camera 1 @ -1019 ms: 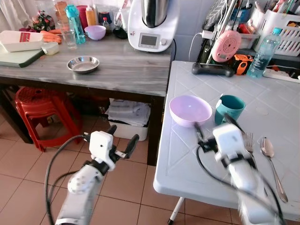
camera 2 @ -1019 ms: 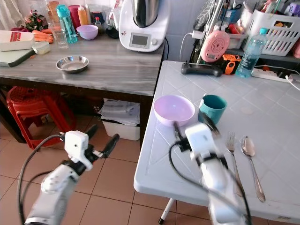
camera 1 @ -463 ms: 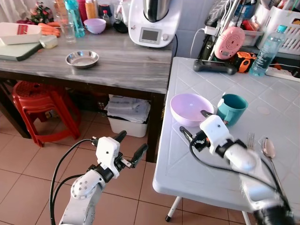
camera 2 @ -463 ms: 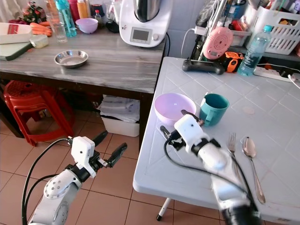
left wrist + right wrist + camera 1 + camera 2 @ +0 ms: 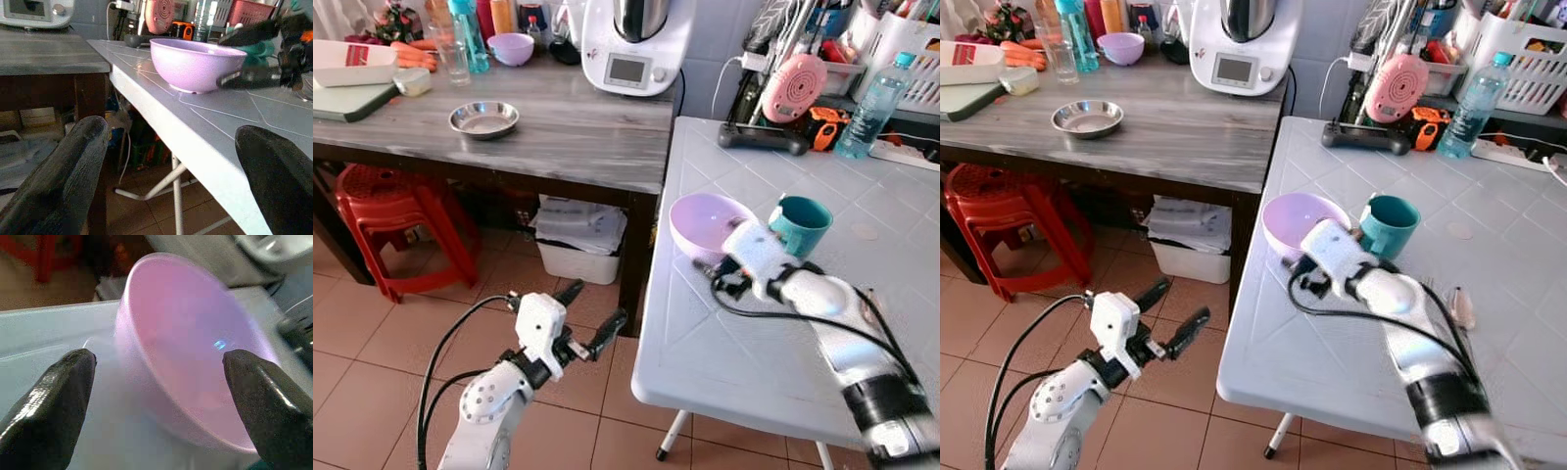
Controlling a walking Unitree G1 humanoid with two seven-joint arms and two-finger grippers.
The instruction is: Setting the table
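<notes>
Lilac plastic bowl (image 5: 708, 223) sits upright near the left edge of the pale grey tiled table (image 5: 724, 343), with a teal mug (image 5: 799, 225) just beside it on the robot's right. The right gripper (image 5: 156, 396) is at the bowl: in the right wrist view its two black fingers (image 5: 49, 406) stand wide apart, one to either side of the bowl's wall, and they do not seem to touch it, though that picture is blurred. From the head camera the white wrist housing covers part of the bowl's near rim. A silver spoon (image 5: 1460, 305) lies on the table further to the right, partly hidden behind the arm.

The left gripper (image 5: 592, 315) is held level at about table-top height, beside the table, fingers spread.

Behind, on the grey wooden counter (image 5: 558, 127), stand a round steel dish (image 5: 483, 119) and a white kitchen machine (image 5: 631, 44).
</notes>
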